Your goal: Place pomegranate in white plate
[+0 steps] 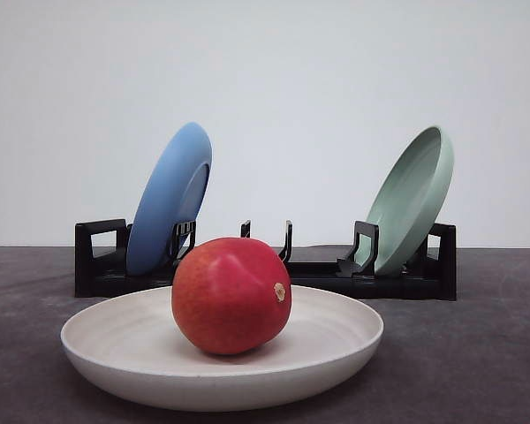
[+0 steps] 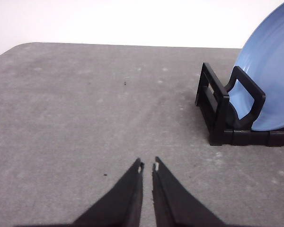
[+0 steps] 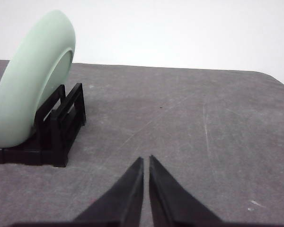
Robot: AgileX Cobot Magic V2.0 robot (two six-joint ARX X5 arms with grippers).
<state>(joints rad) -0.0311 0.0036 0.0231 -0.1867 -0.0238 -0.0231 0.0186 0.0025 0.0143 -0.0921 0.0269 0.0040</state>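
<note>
Three plates: a blue plate (image 1: 170,200) and a green plate (image 1: 412,198) leaning in one black rack (image 1: 274,265), and a white plate (image 1: 124,349) flat in front holding one pomegranate (image 1: 230,295). Grey worktop (image 1: 477,353), plain white wall (image 1: 318,97). Left gripper (image 2: 147,166) and right gripper (image 3: 146,160) both pressed together, holding nothing.

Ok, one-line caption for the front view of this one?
Pomegranate resting in the white plate, with blue plate and pale green plate leaning in the black rack behind.

L gripper (image 2: 147,166) & R gripper (image 3: 146,160): jaws closed, empty.
</note>
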